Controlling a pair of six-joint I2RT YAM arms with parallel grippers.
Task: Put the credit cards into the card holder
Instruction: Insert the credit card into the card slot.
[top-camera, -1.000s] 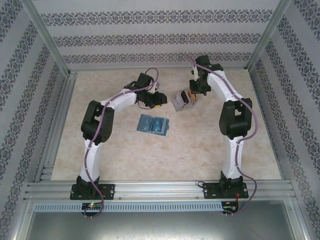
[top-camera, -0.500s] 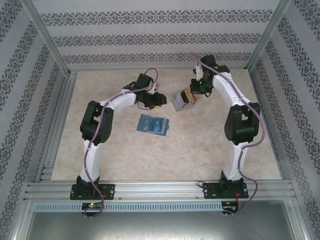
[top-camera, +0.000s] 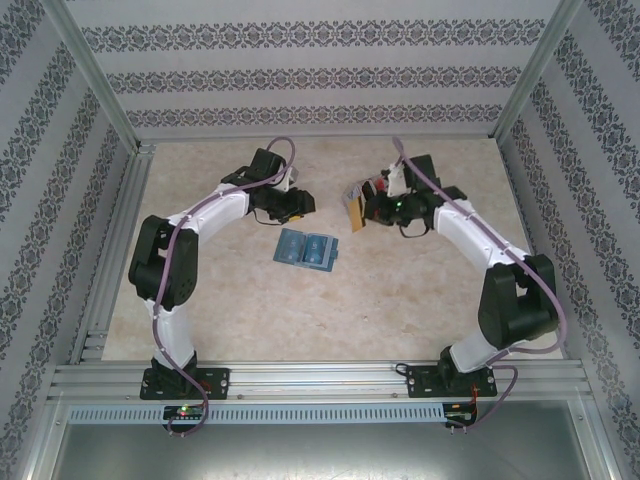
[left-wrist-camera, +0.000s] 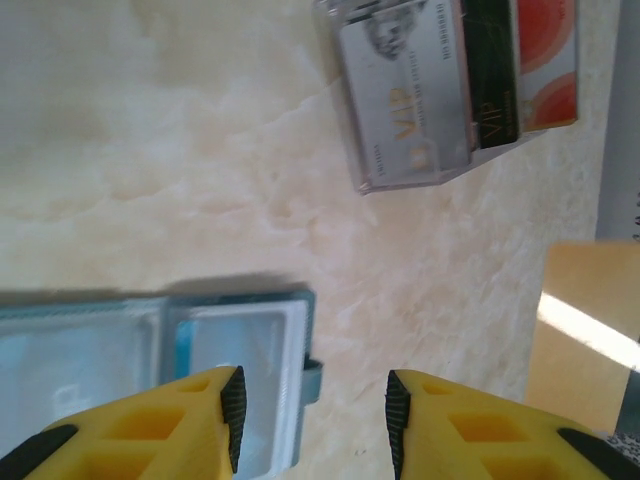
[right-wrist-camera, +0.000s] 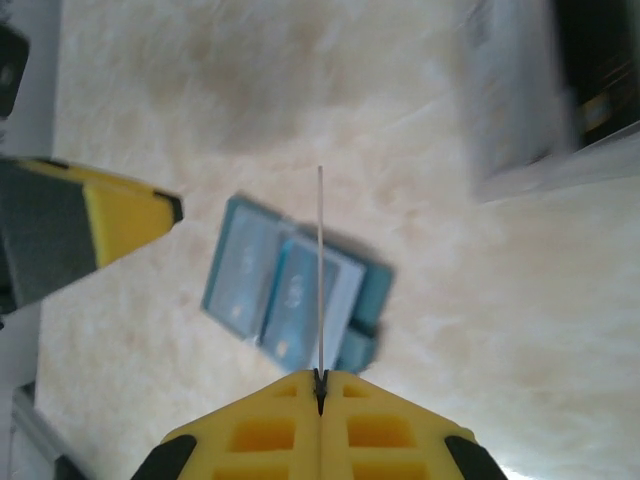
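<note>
The teal card holder (top-camera: 307, 248) lies open and flat on the table, its two light pockets facing up; it also appears in the left wrist view (left-wrist-camera: 150, 350) and the right wrist view (right-wrist-camera: 290, 290). My right gripper (top-camera: 362, 212) is shut on an orange-yellow credit card (top-camera: 354, 213), held above the table to the right of the holder. That card shows edge-on as a thin line (right-wrist-camera: 320, 270) rising from the closed jaws (right-wrist-camera: 320, 378), and as a tan sheet (left-wrist-camera: 590, 340). My left gripper (left-wrist-camera: 312, 415) hangs open and empty just behind the holder.
A grey see-through card stand (left-wrist-camera: 440, 90) (top-camera: 356, 190) holds more cards, one silver, one dark and one red-orange, just behind the right gripper. Patterned walls and metal frame posts (top-camera: 95, 80) close in the table on three sides.
The right arm swung up and toward the near side, and its gripper drew the orange-yellow card out of the stand. The left arm shifted slightly to the left.
</note>
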